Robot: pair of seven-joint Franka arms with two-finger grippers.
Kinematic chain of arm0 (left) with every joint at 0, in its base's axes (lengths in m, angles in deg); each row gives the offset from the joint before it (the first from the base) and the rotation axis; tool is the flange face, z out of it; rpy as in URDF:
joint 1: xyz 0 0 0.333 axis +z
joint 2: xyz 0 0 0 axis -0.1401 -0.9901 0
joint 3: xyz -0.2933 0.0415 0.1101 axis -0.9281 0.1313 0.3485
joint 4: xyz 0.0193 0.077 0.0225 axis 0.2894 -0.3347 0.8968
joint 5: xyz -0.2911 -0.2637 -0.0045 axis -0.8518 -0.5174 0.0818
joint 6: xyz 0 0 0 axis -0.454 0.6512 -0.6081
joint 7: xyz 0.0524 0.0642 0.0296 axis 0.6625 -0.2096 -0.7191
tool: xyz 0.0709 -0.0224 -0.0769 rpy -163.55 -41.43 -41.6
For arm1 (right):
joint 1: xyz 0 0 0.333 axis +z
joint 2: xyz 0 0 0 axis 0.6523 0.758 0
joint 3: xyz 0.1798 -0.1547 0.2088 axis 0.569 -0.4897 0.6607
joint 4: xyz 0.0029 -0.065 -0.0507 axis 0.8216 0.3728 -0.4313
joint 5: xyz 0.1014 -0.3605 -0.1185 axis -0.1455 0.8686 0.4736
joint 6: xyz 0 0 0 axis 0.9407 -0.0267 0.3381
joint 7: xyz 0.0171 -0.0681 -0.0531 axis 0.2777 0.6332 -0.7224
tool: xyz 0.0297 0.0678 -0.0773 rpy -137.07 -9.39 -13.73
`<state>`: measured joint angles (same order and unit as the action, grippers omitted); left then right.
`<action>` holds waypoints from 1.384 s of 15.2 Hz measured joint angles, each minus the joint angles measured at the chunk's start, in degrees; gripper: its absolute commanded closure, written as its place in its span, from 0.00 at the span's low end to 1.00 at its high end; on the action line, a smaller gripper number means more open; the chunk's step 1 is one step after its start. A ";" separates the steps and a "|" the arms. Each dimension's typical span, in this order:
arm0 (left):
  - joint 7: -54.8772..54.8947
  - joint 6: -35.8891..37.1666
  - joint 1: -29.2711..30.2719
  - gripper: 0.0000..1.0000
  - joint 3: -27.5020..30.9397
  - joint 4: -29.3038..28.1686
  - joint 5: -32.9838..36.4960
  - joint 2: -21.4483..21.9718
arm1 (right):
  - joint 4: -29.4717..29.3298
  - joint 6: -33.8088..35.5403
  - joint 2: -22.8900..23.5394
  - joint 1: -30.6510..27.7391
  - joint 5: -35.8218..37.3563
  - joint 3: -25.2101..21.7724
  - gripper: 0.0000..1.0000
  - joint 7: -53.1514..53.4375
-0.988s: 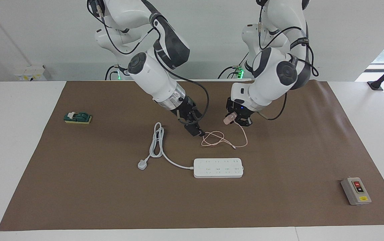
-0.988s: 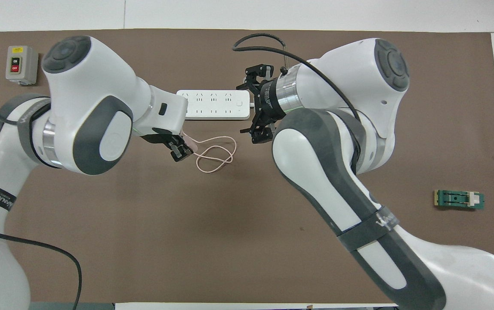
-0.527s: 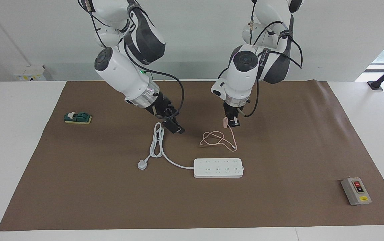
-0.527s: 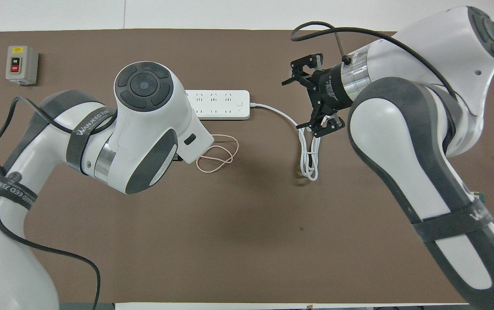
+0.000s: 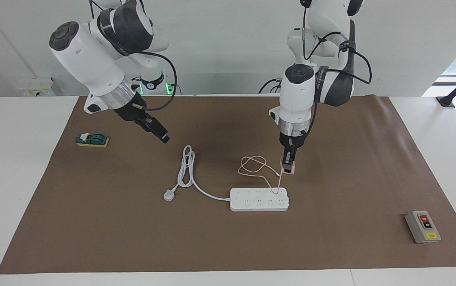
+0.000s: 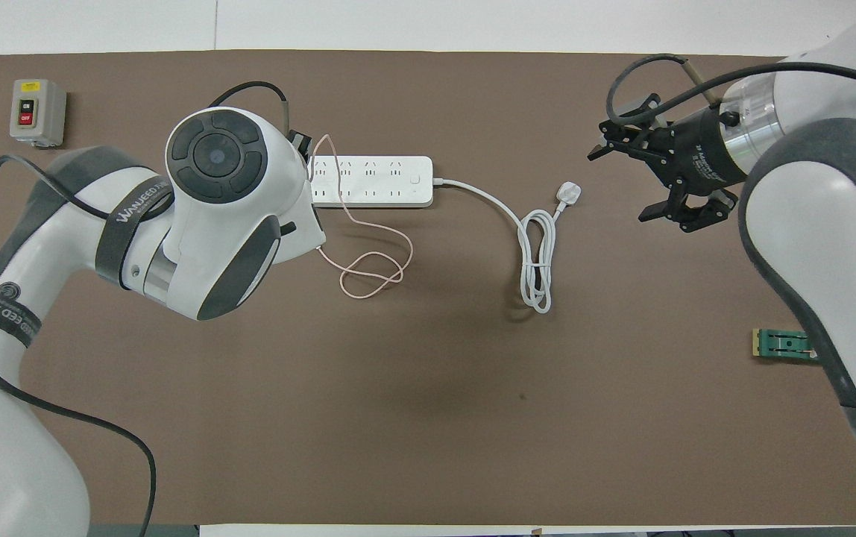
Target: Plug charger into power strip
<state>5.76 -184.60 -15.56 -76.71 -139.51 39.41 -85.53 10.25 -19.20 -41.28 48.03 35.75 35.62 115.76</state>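
The pale pink charger (image 5: 288, 169) hangs in my left gripper (image 5: 288, 163), which points straight down and is shut on it. It is held up in the air by the power strip's end toward the left arm, apart from the strip. The white power strip (image 5: 259, 199) lies flat on the brown mat and also shows in the overhead view (image 6: 372, 180). The thin pink cable (image 5: 253, 166) loops on the mat and trails over the strip. In the overhead view the left arm hides the charger; the cable (image 6: 370, 262) shows. My right gripper (image 5: 159, 134) is raised, open and empty, and it shows in the overhead view (image 6: 655, 183).
The strip's thick white cord (image 5: 186, 167) and white three-pin plug (image 5: 168, 195) lie toward the right arm's end. A grey button box (image 5: 422, 226) sits near the mat's corner at the left arm's end. A small green object (image 5: 92, 140) lies at the right arm's end.
My left gripper has carried the charger lower and toward the power strip, and the cable now drapes over the strip. My right arm has lifted and swung away toward its own end of the table.
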 measured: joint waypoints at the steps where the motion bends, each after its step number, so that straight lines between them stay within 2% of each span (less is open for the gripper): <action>1: 1.26 -1.49 0.09 1.00 0.00 0.05 0.00 -0.55 | 0.00 0.91 -0.79 -0.14 0.91 0.00 0.00 -3.35; 4: 3.57 -4.82 0.54 1.00 0.00 0.58 -0.11 -3.03 | 0.02 3.79 -2.71 -1.18 5.21 -0.04 0.00 -16.25; 7: 4.00 -5.09 0.79 1.00 0.01 2.45 -0.88 -5.40 | 0.02 6.82 -4.12 -1.82 7.79 -0.07 0.00 -26.67; 12: 1.91 -5.04 0.93 1.00 0.22 4.67 -11.17 -9.03 | 0.02 12.02 -5.76 -4.09 8.91 -0.10 0.00 -31.00; 21: -0.33 -3.85 3.01 1.00 0.23 5.02 -12.51 -10.32 | 0.15 13.28 -5.98 -5.77 14.47 -0.13 0.00 -34.26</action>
<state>5.43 -188.45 -12.55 -76.48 -134.48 26.90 -95.86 10.41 -5.92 -47.26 42.25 50.23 35.49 81.50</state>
